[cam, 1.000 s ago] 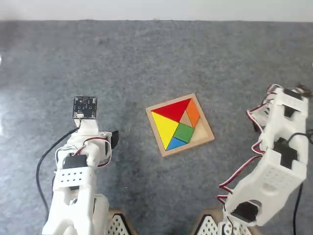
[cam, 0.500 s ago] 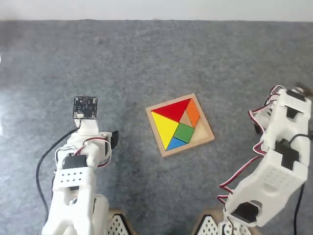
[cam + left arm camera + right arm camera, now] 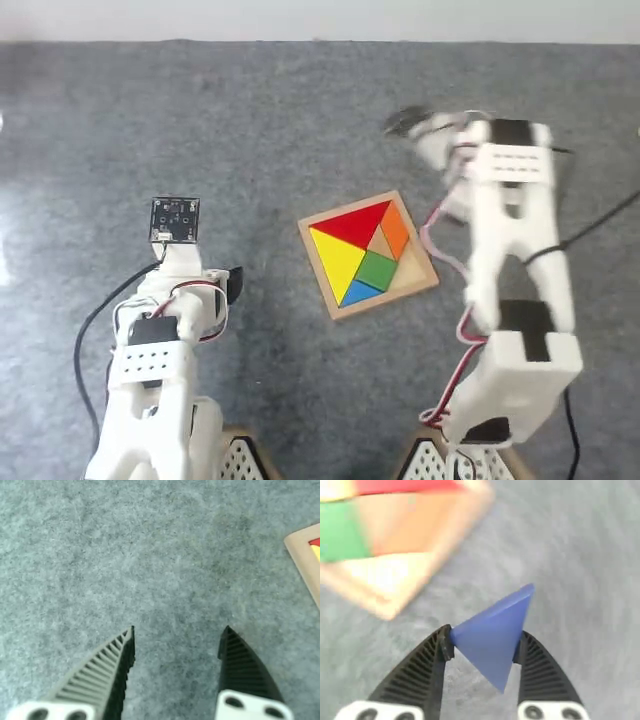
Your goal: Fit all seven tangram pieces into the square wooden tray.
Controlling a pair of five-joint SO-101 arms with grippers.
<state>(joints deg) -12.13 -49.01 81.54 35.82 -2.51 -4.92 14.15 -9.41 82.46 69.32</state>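
while the tray [image 3: 388, 300] sits corner-on in the middle of the carpet [image 3: 250, 120], most of it is filled. a red piece [image 3: 355, 225] and a yellow piece [image 3: 335, 262], both big triangles, lie flush inside with a green square [image 3: 376, 270], an orange piece [image 3: 396, 232] and a small blue piece [image 3: 358, 292]. a tan wedge [image 3: 380, 243] between red, orange and green looks like a sixth piece, though i cannot be sure it is not bare wood. one three-cornered gap [image 3: 412, 272] of pale wood shows at the corner nearest the right arm [image 3: 510, 260].

the right gripper [image 3: 484, 639] pinches a blue-violet triangle [image 3: 494, 636] by two of its edges. it seems clear of the carpet, near the tray but outside its rim. in the high view that arm stretches out past the tray's far side. the left gripper [image 3: 177, 630] hangs spread over bare carpet with nothing between its jaws and a corner of the tray off to one side.

as i judge it, the task is near its end. the held triangle is likely the last piece. what is left is to bring it over the gap, turn it to match the slot and set it flat so it drops in level with the others.
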